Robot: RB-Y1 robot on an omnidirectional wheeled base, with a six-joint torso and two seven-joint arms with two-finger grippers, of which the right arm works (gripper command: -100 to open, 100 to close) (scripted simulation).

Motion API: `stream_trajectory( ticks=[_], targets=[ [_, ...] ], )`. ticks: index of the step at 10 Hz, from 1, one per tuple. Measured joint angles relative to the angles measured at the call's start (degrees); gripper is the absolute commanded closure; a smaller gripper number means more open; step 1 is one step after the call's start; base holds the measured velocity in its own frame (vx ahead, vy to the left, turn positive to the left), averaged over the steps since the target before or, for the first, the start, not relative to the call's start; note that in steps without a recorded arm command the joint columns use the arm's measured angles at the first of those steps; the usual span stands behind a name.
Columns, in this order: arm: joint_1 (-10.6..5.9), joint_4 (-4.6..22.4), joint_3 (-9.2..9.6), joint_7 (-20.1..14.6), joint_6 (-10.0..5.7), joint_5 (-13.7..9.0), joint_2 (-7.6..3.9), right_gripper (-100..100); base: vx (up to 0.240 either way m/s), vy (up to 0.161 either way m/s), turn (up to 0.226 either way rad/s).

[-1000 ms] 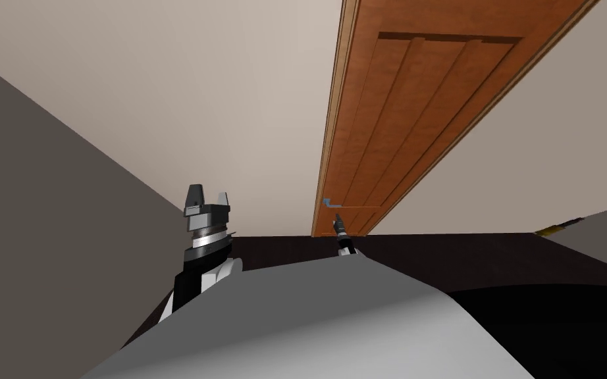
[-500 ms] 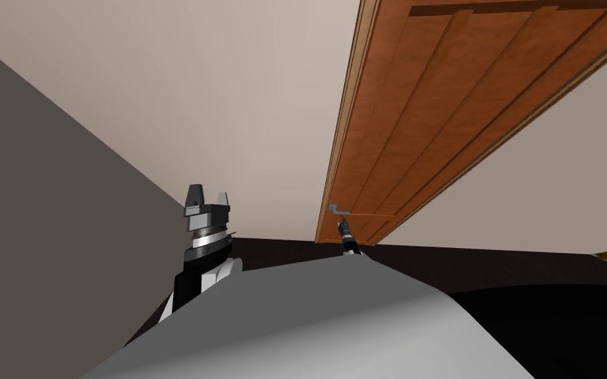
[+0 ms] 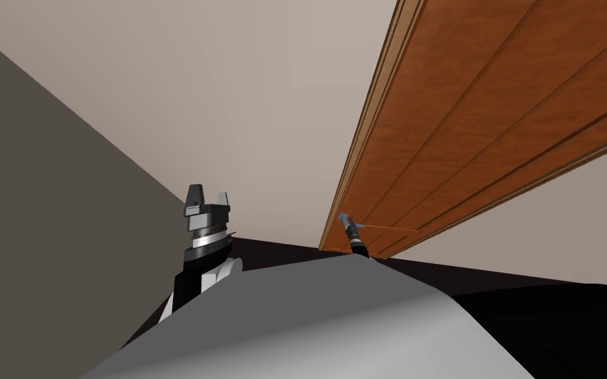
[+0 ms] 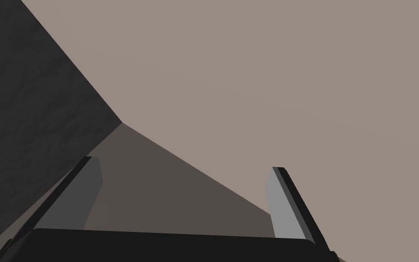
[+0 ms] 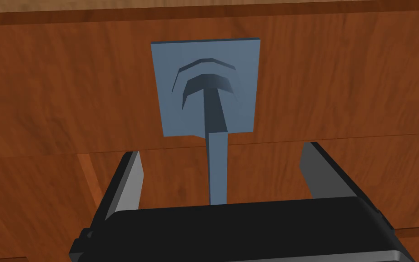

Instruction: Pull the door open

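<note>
The brown wooden panelled door (image 3: 493,99) runs up the right side of the head view, in its frame. Its blue-grey lever handle (image 3: 345,217) sits low near the door's left edge. My right gripper (image 3: 352,228) reaches up to it. In the right wrist view the handle's square plate (image 5: 206,86) is fixed to the door (image 5: 45,91), and its lever (image 5: 217,168) runs back between my right gripper's (image 5: 221,152) fingers. These stand open on either side of the lever, apart from it. My left gripper (image 3: 207,197) is raised to the left, open and empty (image 4: 186,195).
A beige wall (image 3: 230,99) lies left of the door and a darker grey wall (image 3: 32,197) closes in on my left. A strip of dark floor (image 3: 282,247) runs along the wall's foot. A black area (image 3: 559,329) lies at the lower right.
My view has swung and drawn closer, so the door looms larger and further right. My right gripper has advanced from just below the handle to around its lever. The left arm is unmoved.
</note>
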Motion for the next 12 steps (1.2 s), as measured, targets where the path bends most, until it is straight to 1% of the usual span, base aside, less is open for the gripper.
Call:
stream_trajectory(
  ticks=[1, 6, 7, 8, 10, 12],
  targets=[
    [0.13, -0.19, -0.04, -0.06, 0.07, -0.03, -0.05, 100, -0.011, 0.003, -0.012],
    [0.05, 0.09, 0.0, 0.01, 0.14, 0.0, 0.0, 100, -0.015, 0.004, -0.001],
    [0.06, 0.09, 0.01, 0.01, 0.13, 0.0, 0.01, 100, -0.103, -0.016, 0.112],
    [0.23, -0.01, 0.27, -0.42, -0.15, 0.15, -0.53, 100, -0.155, -0.037, 0.089],
    [0.35, 0.09, 1.02, -1.38, -0.76, 0.55, -1.2, 100, -0.189, -0.038, 0.098],
    [1.46, -0.6, 2.17, -2.59, -1.06, 1.15, -1.96, 100, -0.199, -0.053, 0.126]
  ],
)
